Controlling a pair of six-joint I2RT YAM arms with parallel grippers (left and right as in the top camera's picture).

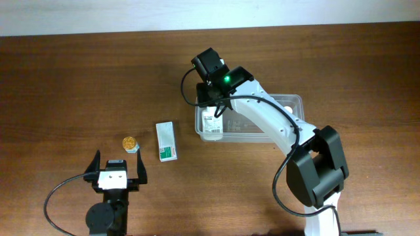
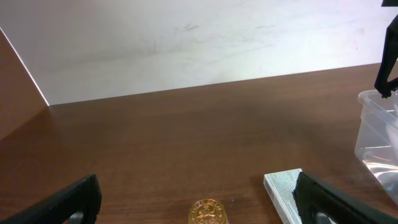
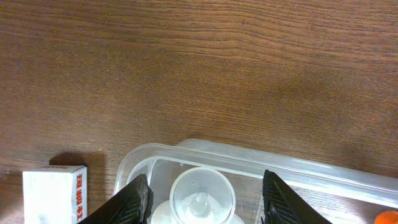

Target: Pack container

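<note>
The clear container (image 1: 262,136) lies right of centre on the table, and its rim shows in the right wrist view (image 3: 249,163). A white bottle with a clear cap (image 3: 202,194) stands upright in its left end (image 1: 211,124). My right gripper (image 3: 202,180) hangs over that end (image 1: 213,105), one finger on each side of the bottle. The left finger is against the bottle's shoulder and a gap shows on the right. My left gripper (image 1: 118,159) sits open and empty at the front left (image 2: 196,180).
A small gold-capped bottle (image 1: 130,142) (image 2: 208,213) stands just ahead of the left gripper. A white and green box (image 1: 166,141) (image 2: 283,190) (image 3: 55,193) lies between it and the container. An orange spot (image 3: 388,219) shows at the container's right.
</note>
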